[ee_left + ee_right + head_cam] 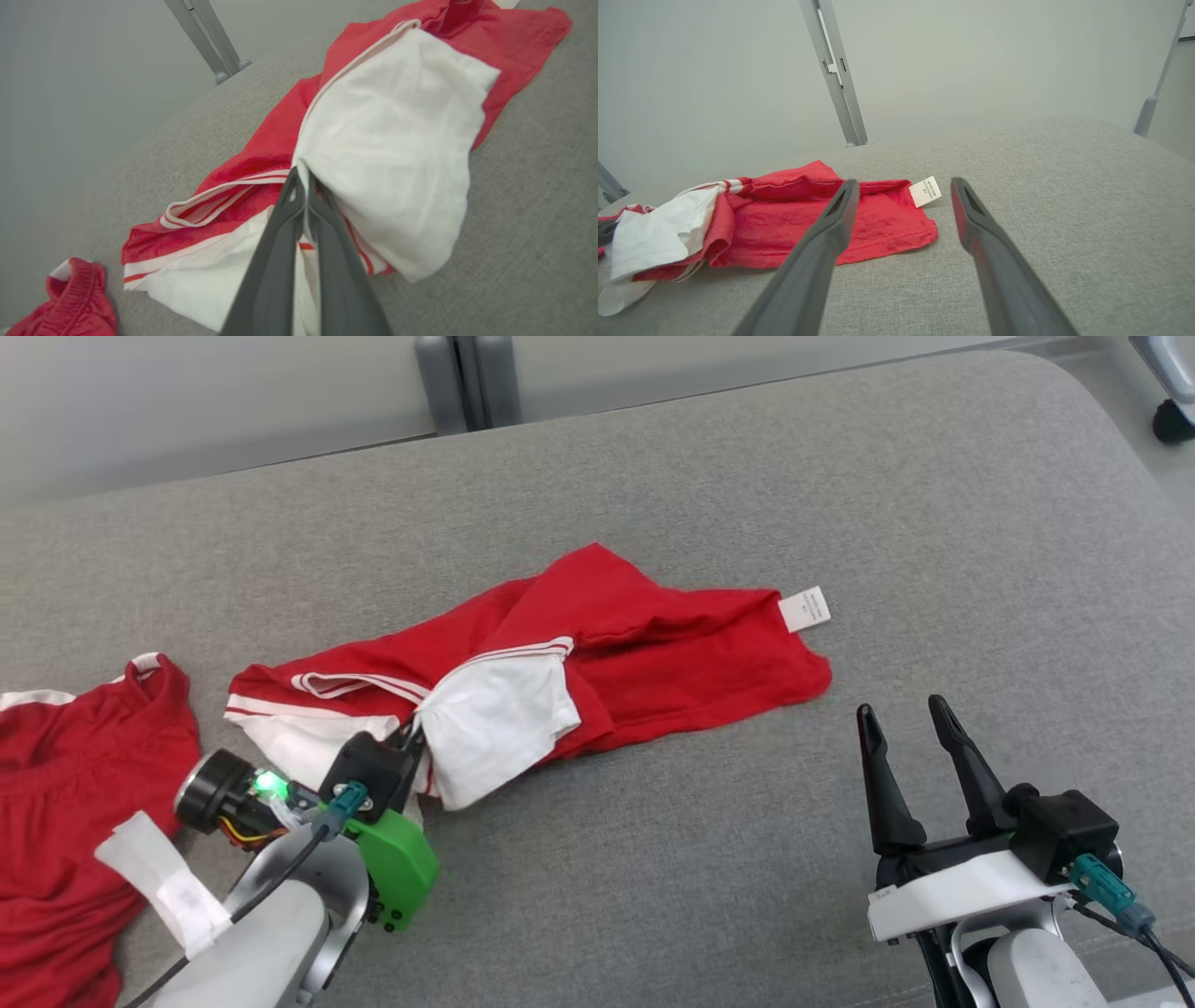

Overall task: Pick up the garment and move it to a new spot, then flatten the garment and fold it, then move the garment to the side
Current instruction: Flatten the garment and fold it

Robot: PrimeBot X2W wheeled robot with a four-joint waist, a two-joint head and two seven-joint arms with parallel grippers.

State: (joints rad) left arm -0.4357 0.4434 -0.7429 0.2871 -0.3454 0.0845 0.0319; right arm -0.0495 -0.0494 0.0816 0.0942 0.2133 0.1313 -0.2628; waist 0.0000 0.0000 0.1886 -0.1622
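Observation:
The garment (644, 644) is a red shirt with white sleeves and striped trim, lying crumpled across the grey cushion. Its white care label (804, 609) sticks out at the right end. My left gripper (411, 735) is shut on the white sleeve fabric at the garment's near left part; in the left wrist view the fingertips (302, 179) pinch a fold of white cloth (397, 144). My right gripper (904, 721) hovers open to the right of the garment, nothing between its fingers. In the right wrist view the garment (784, 224) lies ahead and to the left.
A second red garment (65, 803) with white trim lies at the left edge of the cushion. Grey metal posts (467, 378) stand behind the cushion's far edge. The cushion (840, 476) curves off at the far right, where a dark caster (1173, 422) sits on the floor.

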